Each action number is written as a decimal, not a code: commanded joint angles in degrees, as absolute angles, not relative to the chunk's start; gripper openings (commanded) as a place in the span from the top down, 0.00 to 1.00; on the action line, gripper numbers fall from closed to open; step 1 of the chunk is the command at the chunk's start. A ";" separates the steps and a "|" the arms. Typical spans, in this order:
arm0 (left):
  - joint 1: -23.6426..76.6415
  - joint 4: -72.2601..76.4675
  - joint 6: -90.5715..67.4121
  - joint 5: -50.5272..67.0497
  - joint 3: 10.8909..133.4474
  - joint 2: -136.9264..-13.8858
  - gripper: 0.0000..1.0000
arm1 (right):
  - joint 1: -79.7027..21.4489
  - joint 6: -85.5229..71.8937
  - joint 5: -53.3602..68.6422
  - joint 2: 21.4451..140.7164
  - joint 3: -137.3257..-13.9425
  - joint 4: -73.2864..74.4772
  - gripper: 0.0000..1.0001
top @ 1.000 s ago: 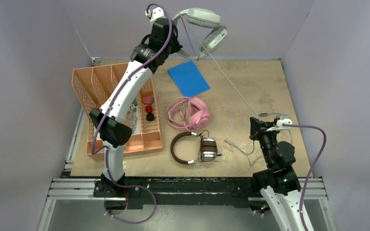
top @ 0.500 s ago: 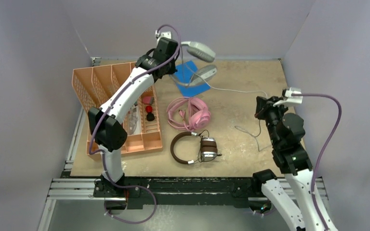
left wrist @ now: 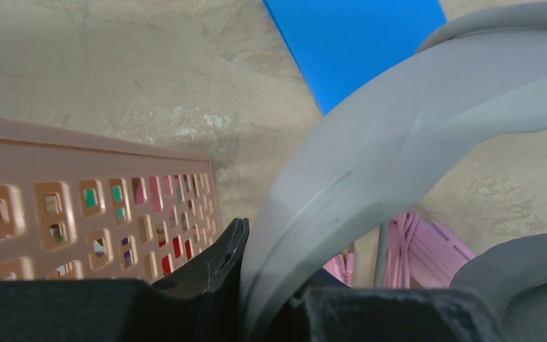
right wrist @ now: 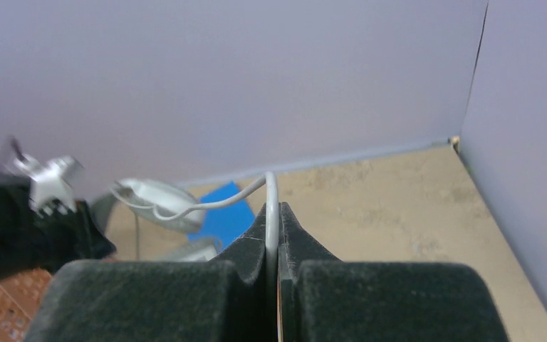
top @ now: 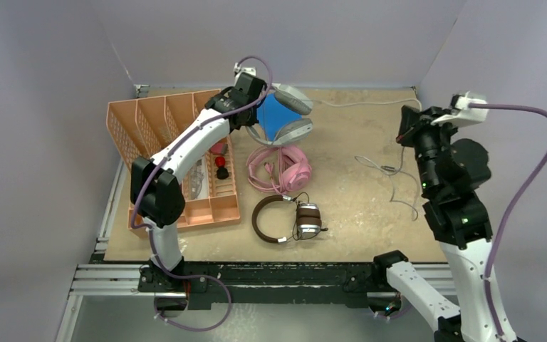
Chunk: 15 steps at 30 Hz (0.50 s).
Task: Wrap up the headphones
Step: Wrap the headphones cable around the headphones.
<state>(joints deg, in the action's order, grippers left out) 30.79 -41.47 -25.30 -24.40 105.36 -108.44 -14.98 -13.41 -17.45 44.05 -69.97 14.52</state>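
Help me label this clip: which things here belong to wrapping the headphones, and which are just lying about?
In the job: grey headphones, gripped by the left gripper; their cable, pinched in the right gripper; pink headphones; brown headphones.
Lying about: blue sheet; orange tray with small red and black bits inside.

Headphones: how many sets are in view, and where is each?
3. Light-grey headphones hang in the left end effector over the blue sheet; pink headphones lie on the table mid-way; brown-and-silver headphones lie just beyond them, towards the near edge. None appears hidden.
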 commanded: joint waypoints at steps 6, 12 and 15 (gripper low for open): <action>31.11 -31.09 -27.42 -20.04 94.97 -102.19 1.00 | -14.92 -9.76 -13.45 50.53 -86.18 14.95 1.00; 31.18 -30.84 -27.76 -20.56 94.15 -102.04 1.00 | -14.89 -8.75 -8.27 54.54 -94.45 16.35 1.00; 31.20 -32.31 -27.86 -22.43 96.63 -103.50 1.00 | -14.89 -8.34 -5.82 54.78 -96.59 17.03 1.00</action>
<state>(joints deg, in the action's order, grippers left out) 31.31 -36.29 -25.93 -20.78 92.88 -106.56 -14.98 -10.00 -10.20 55.44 -91.94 18.00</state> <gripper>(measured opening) 0.135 0.004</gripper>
